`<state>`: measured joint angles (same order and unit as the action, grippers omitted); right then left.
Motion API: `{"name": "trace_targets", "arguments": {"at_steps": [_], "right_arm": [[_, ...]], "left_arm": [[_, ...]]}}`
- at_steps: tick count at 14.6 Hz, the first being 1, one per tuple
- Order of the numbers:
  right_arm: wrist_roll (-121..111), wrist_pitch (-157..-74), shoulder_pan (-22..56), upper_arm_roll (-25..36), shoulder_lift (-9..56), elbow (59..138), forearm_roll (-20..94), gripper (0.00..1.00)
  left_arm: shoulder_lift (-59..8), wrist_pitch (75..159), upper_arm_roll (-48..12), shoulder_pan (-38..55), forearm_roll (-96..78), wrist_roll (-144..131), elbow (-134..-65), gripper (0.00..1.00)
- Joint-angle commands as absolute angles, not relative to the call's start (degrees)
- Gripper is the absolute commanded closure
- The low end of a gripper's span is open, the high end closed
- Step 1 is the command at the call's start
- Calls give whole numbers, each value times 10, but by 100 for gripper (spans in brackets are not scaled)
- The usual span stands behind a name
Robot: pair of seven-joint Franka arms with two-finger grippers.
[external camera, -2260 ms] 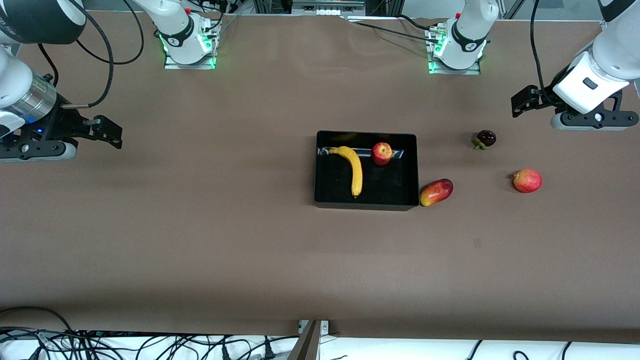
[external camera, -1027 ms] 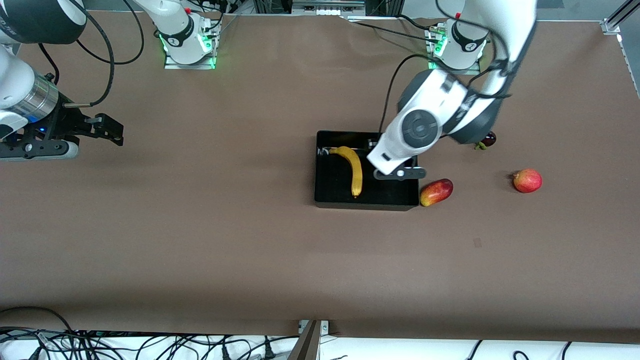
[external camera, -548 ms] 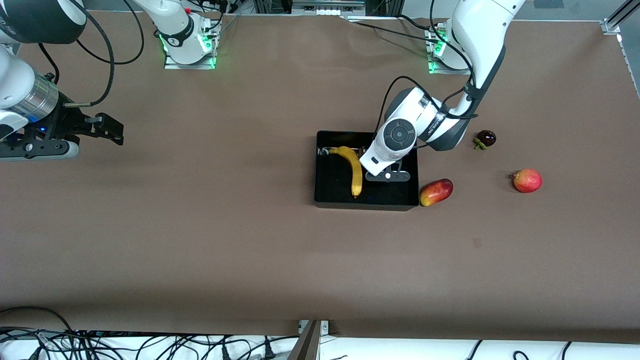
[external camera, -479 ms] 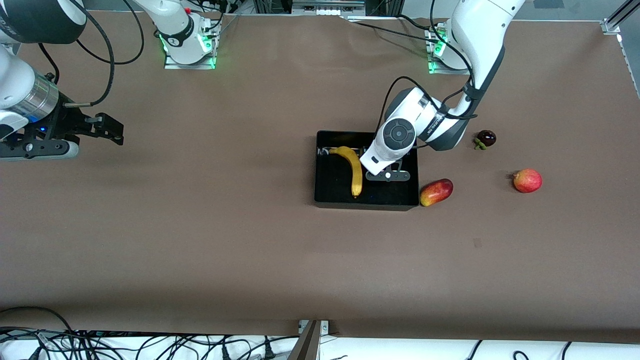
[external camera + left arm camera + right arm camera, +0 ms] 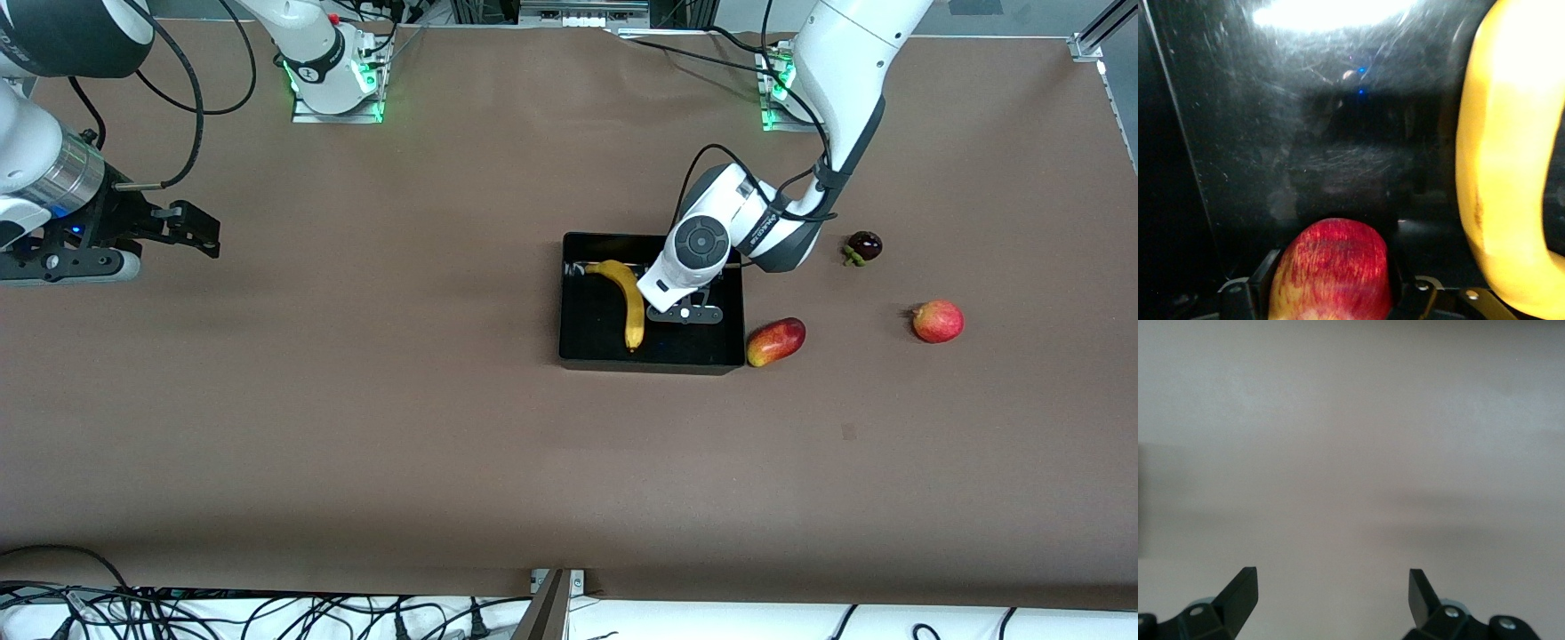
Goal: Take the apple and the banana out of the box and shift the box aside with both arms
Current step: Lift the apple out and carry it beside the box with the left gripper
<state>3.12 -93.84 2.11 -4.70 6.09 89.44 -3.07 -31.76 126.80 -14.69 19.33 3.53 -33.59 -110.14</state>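
Note:
The black box point(image 5: 576, 354) sits mid-table. The yellow banana point(image 5: 630, 299) lies in it and shows large in the left wrist view point(image 5: 1505, 167). The red apple point(image 5: 1331, 267) with a yellowish patch sits on the box's glossy floor point(image 5: 1305, 133), beside the banana. My left hand hides it in the front view. My left gripper point(image 5: 680, 283) is down inside the box, and its black fingers point(image 5: 1268, 280) press on both sides of the apple. My right gripper point(image 5: 200, 236) waits open and empty point(image 5: 1331, 587) over bare table at the right arm's end.
A red-yellow mango point(image 5: 776, 341) lies just outside the box's corner, toward the left arm's end. A round red fruit point(image 5: 938, 321) and a small dark fruit point(image 5: 863, 246) lie farther toward that end. Cables run along the table's edges.
My left arm swung in from the table's end and came down into the box over the apple, then sank a little lower. The right arm has not moved.

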Motion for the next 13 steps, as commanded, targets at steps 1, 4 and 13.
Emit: {"name": "trace_targets", "arguments": {"at_steps": [1,4,13], "right_arm": [[24,-928,18,-52,56,889,-34,0],[24,-927,18,-52,56,890,-33,0],[24,-928,18,-52,56,889,-33,0]], "left_arm": [[-289,1246,-144,192,47,-333,-1079,74],[-276,1061,-142,185,47,-320,-969,73],[-206,991,-143,22,107,-98,-1092,63]]}}
